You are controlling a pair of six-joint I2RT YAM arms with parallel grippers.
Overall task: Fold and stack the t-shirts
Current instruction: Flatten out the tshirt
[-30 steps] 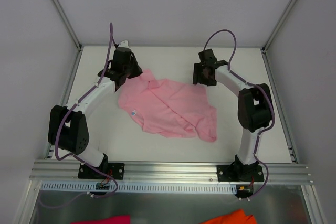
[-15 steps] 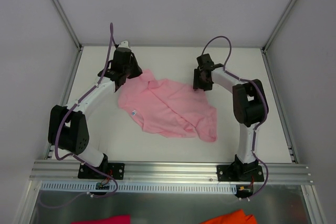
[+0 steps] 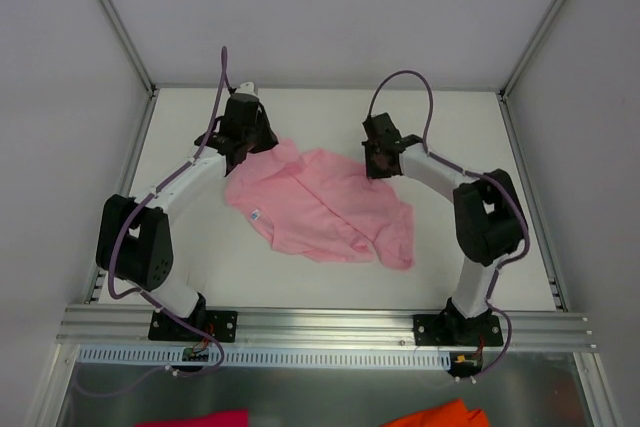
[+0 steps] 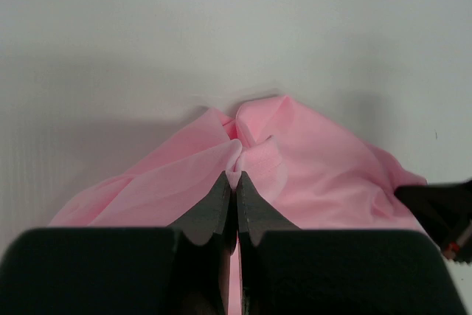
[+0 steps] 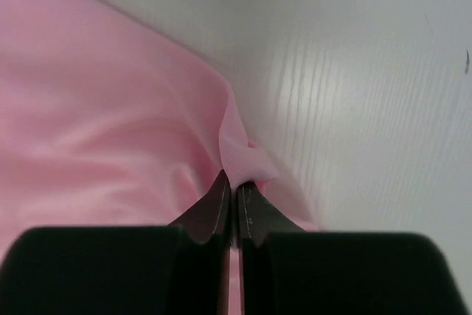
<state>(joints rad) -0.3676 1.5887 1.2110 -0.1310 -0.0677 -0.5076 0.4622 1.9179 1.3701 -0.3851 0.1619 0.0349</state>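
Observation:
A light pink t-shirt [image 3: 325, 205] lies crumpled in the middle of the white table, its small white neck label [image 3: 256, 215] at the left edge. My left gripper [image 3: 252, 145] is shut on a pinch of the shirt's far left corner; in the left wrist view the cloth [image 4: 295, 160] bunches up between the black fingertips [image 4: 220, 195]. My right gripper [image 3: 378, 165] is shut on the shirt's far right edge; in the right wrist view a fold of pink cloth [image 5: 243, 154] sticks up from between its shut jaws.
The white table [image 3: 460, 132] is framed by metal rails, with white walls behind and at both sides. A magenta cloth scrap [image 3: 195, 418] and an orange cloth scrap [image 3: 435, 414] lie below the front rail, near the bottom edge of the top view.
The right gripper moved left onto the shirt's far edge and shut on it. The left gripper, still shut on its corner, shifted slightly to the right and toward the front.

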